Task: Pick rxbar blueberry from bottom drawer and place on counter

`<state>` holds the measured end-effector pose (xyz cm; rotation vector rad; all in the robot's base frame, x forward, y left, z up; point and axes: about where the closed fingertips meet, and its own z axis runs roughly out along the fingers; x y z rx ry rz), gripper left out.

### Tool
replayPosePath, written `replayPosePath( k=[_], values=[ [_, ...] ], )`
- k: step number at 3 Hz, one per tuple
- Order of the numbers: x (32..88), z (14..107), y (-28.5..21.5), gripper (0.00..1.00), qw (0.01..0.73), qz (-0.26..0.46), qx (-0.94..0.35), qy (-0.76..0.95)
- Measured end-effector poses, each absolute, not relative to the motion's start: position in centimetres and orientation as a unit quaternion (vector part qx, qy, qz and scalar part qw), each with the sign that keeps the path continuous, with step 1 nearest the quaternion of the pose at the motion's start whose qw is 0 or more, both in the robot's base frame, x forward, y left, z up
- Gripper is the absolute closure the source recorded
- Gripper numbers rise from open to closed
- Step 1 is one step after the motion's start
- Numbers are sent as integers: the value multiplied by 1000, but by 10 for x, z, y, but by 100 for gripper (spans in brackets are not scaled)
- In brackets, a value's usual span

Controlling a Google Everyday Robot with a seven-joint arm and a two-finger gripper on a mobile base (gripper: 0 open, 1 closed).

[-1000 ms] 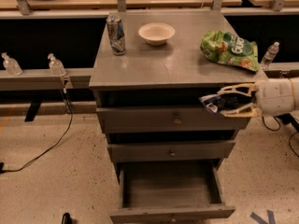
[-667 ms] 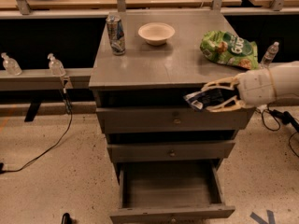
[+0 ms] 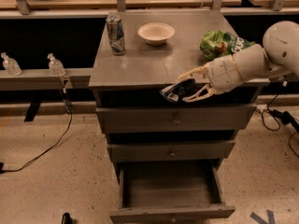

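From my seat I see the end effector [image 3: 181,88] at the front edge of the tabletop [image 3: 149,64], right of centre. Its two pale, rib-like fingers are closed from above and below on the rxbar blueberry [image 3: 171,93]. The bar is a small flat rectangle in a dark glossy wrapper with a patch of white lettering. It pokes out leftward over the lip, and I cannot tell whether it touches the slab. The arm [image 3: 243,64] behind it is smooth off-white plastic with rounded segments. The tabletop is a broad grey slab, scuffed and dully reflective. On it stand a tall metal drink can [image 3: 115,34] at the back left and a shallow cream bowl [image 3: 156,32] beside it, whose inside I read as bare. A crinkled green chip bag [image 3: 218,43] sits at the right, partly behind the arm. Below are two shut grey drawer fronts, the top drawer [image 3: 140,119] and the middle drawer [image 3: 140,151], each with a small round knob. The bottom drawer [image 3: 140,214] is pulled out, a deep grey box in which I see only its flat floor. The floor [image 3: 56,190] is speckled, with a dark cable [image 3: 50,146] trailing across it. Two small clear bottles [image 3: 56,65] stand on a ledge to the left.
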<state>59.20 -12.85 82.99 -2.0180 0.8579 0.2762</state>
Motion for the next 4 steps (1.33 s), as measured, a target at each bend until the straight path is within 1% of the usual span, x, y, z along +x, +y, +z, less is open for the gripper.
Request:
replayPosePath(
  k=[1, 3, 4],
  values=[
    [614, 837, -108, 100, 446, 103, -819, 346],
    [652, 845, -88, 100, 443, 60, -808, 383],
    [668, 852, -81, 100, 457, 47, -794, 399]
  ],
)
